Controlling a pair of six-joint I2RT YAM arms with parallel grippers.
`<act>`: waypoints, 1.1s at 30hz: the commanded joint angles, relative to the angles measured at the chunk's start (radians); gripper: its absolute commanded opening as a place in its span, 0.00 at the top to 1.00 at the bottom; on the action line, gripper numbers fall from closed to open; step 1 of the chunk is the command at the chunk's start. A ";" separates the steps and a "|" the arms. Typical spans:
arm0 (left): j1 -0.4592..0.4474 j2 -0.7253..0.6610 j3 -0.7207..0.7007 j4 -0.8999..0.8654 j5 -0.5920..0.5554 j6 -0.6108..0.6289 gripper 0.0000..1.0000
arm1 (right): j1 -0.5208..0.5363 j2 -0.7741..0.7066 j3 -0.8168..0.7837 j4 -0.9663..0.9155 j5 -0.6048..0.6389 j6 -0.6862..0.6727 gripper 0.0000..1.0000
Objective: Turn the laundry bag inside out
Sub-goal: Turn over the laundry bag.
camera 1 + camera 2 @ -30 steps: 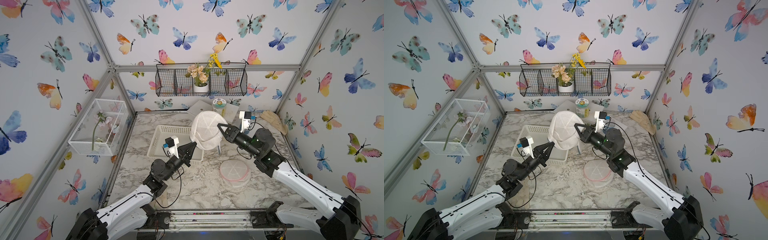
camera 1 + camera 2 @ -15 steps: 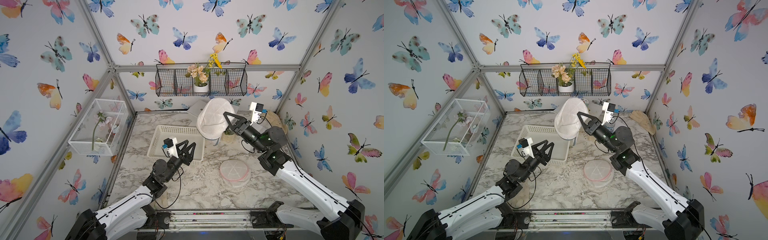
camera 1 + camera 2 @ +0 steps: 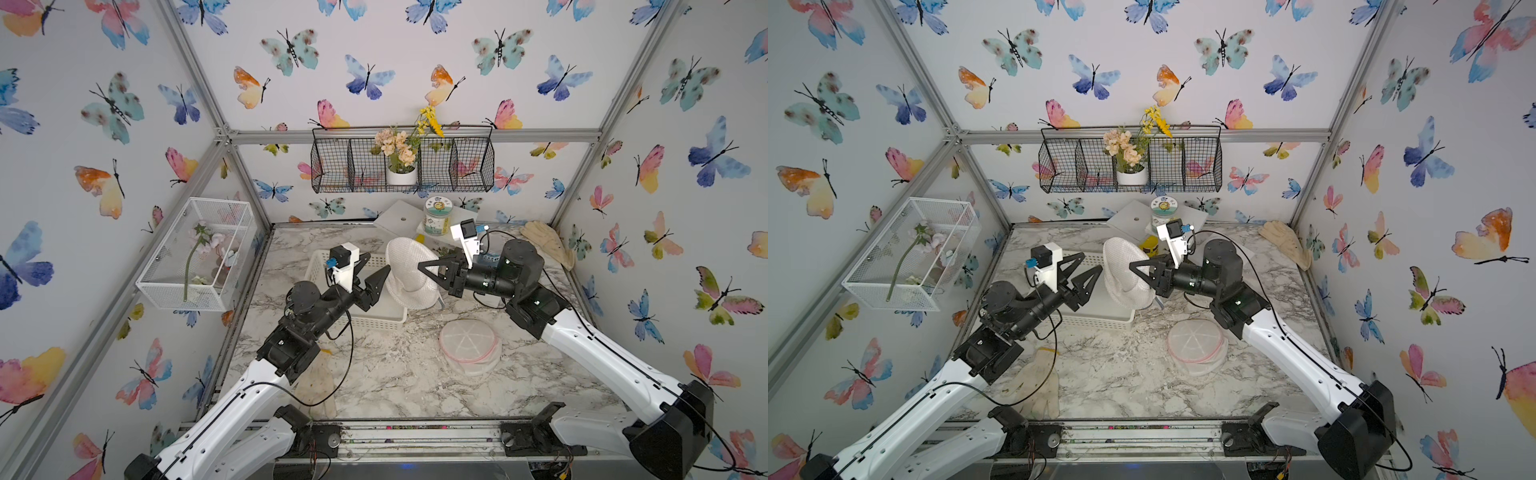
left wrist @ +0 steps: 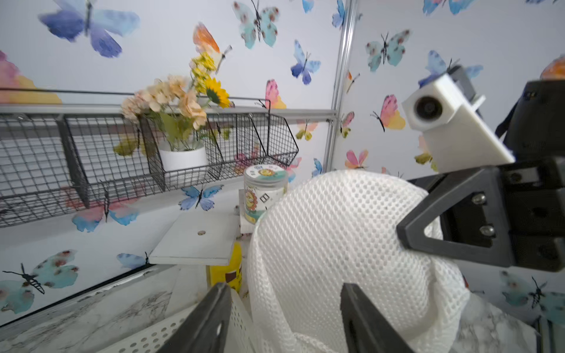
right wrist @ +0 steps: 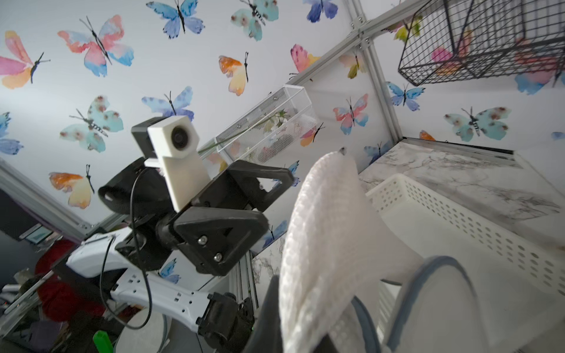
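- black wire basket [image 3: 332, 174] at upper centre, holding a white flower pot [image 3: 401, 176];
- clear box [image 3: 174, 296] at left, pink flower [image 3: 206, 240] inside;
- lidded jar [image 3: 437, 216] below the basket;
- pale glove [image 3: 548, 245] right of centre on the worktop [image 3: 395, 374]

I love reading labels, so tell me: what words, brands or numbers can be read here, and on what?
No text here reads clearly.
On the jar: a label with a flower cartoon and small print, too blurred to read.
On the yellow box: dark marks, partly hidden, unreadable.
On the laundry bag: plain white mesh, no writing.
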 commanded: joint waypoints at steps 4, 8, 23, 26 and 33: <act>0.007 0.072 0.037 -0.150 0.026 0.048 0.40 | 0.001 -0.015 0.034 0.012 -0.121 -0.043 0.98; 0.014 0.070 0.015 -0.125 -0.019 0.039 0.50 | 0.001 -0.021 0.038 0.017 -0.133 -0.036 0.98; 0.293 -0.036 -0.066 0.026 0.791 -0.119 1.00 | -0.001 -0.041 0.122 -0.350 -0.221 -0.346 0.98; 0.338 -0.028 -0.093 0.177 0.979 -0.250 1.00 | -0.001 -0.033 0.119 -0.368 -0.375 -0.369 0.98; 0.361 0.061 -0.093 0.155 0.979 -0.255 0.85 | -0.001 -0.038 0.100 -0.166 -0.600 -0.221 0.98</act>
